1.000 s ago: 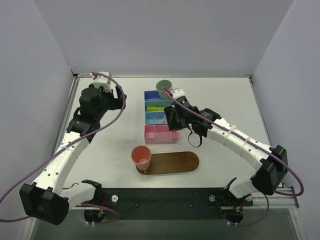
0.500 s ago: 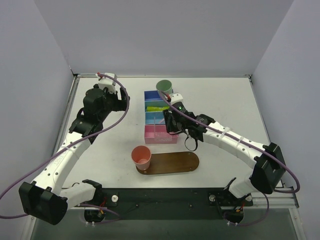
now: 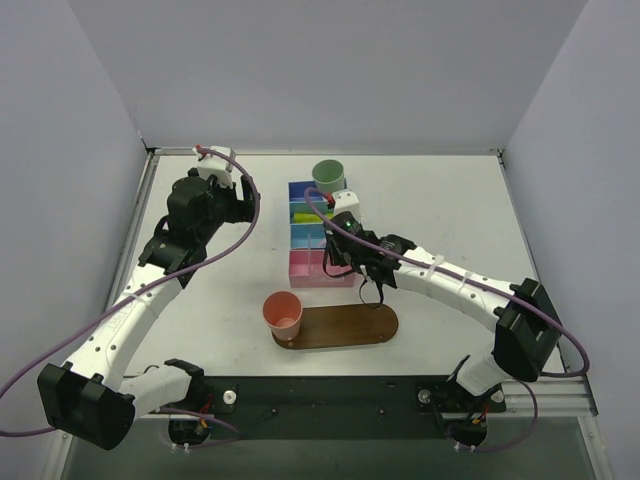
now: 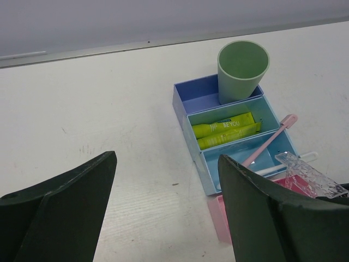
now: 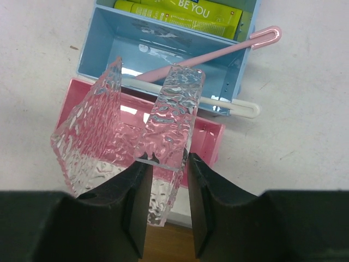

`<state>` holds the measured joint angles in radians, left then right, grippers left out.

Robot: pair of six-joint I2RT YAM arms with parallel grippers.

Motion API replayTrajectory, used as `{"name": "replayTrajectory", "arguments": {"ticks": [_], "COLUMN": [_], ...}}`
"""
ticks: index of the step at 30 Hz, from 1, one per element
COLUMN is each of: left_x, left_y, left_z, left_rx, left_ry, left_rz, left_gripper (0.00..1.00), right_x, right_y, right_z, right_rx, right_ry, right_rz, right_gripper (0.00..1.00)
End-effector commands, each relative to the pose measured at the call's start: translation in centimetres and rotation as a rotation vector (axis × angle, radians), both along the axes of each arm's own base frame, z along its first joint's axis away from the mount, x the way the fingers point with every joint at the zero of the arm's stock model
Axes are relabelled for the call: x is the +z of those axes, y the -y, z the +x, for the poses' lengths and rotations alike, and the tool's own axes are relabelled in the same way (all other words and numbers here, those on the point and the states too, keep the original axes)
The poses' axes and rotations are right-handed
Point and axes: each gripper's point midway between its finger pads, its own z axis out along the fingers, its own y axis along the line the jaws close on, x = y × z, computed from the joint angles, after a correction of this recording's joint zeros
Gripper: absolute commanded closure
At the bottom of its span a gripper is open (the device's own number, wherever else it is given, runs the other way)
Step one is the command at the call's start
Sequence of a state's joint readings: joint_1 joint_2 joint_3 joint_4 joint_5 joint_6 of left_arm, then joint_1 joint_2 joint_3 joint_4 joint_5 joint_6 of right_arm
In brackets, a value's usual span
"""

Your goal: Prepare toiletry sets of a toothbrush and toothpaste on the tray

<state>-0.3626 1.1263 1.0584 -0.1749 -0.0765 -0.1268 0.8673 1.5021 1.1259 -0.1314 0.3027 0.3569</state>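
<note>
Right jaws: I see them closing on the clear holder, seemingly just over the pink bin.
Left jaws: spread wide, well left of the pink bin.
Pink toothbrush, white toothbrush: compartment just beyond.
Toothpaste: next compartment back.
Tray: on the bench, just nearer me.
</note>
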Motion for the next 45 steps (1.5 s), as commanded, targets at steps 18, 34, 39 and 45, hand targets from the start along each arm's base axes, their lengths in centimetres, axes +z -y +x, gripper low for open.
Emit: {"name": "replayTrajectory", "arguments": {"ticks": [18, 34, 39, 45], "left_x": [1.6, 5.1, 6.6, 9.1], "left_y": [0.4, 5.5, 9.0, 11.4], "left_z": [0.0, -2.9, -6.3, -9.3], "left_rx": [-0.004, -0.332, -0.617, -0.818], "left_ry": [0.055, 0.104, 0.133, 0.115], "left_rz": [-0.005, -0.127, -0.182, -0.34], "left_gripper": [0.14, 0.13, 0.11, 0.11], "right_x": [2.1, 10.5, 13.4, 14.1], "right_y": [0.7, 1.9, 0.7, 1.4], "right_z": [0.9, -0.4, -4.4, -6.5], "right_rx": [-0.059, 0.228, 0.531, 0.674], "right_ry": [0.082, 0.288, 0.309, 0.394], "right_rz": [0.013, 0.145, 0.27, 0.21], "right_gripper": [1.0, 1.0, 1.0, 1.0]}}
